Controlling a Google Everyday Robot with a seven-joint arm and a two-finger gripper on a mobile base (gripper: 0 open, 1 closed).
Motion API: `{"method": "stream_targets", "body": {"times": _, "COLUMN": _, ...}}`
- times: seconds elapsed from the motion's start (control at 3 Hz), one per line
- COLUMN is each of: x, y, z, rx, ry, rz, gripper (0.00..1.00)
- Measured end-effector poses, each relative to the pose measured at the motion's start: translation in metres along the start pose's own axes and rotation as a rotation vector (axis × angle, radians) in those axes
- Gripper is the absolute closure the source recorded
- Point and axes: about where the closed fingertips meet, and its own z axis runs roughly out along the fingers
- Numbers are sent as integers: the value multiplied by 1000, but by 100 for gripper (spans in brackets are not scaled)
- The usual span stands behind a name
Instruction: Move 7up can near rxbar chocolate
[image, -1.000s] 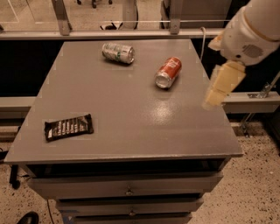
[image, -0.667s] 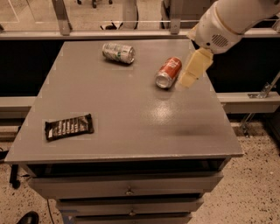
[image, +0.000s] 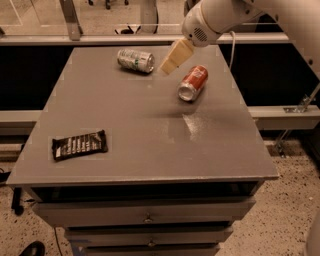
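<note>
The 7up can (image: 135, 60), silvery-white with green markings, lies on its side at the far middle of the grey table (image: 150, 145). The rxbar chocolate (image: 79, 145), a flat dark-wrapped bar with white lettering, lies near the front left corner. My gripper (image: 172, 59) hangs above the table just right of the 7up can, between it and a red-orange can (image: 193, 83), with its cream-coloured fingers pointing down and left. It holds nothing that I can see.
The red-orange can lies on its side right of centre at the back. The table has drawers (image: 147, 217) under its front edge. A rail and window frame (image: 70, 20) run behind the table. Speckled floor shows to the right.
The arm has swung left across the back of the table, from beyond the right edge, past the red-orange can, to just beside the 7up can. The cans and bar have not moved.
</note>
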Motion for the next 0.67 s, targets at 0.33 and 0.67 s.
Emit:
{"method": "stream_targets", "body": {"times": 0.33, "x": -18, "y": -19, "z": 49, "rx": 7, "ry": -73, "rz": 34, "gripper": 0}}
{"method": "stream_targets", "body": {"times": 0.67, "x": -24, "y": -32, "z": 96, "rx": 5, "ry": -100, "rz": 71, "gripper": 0}}
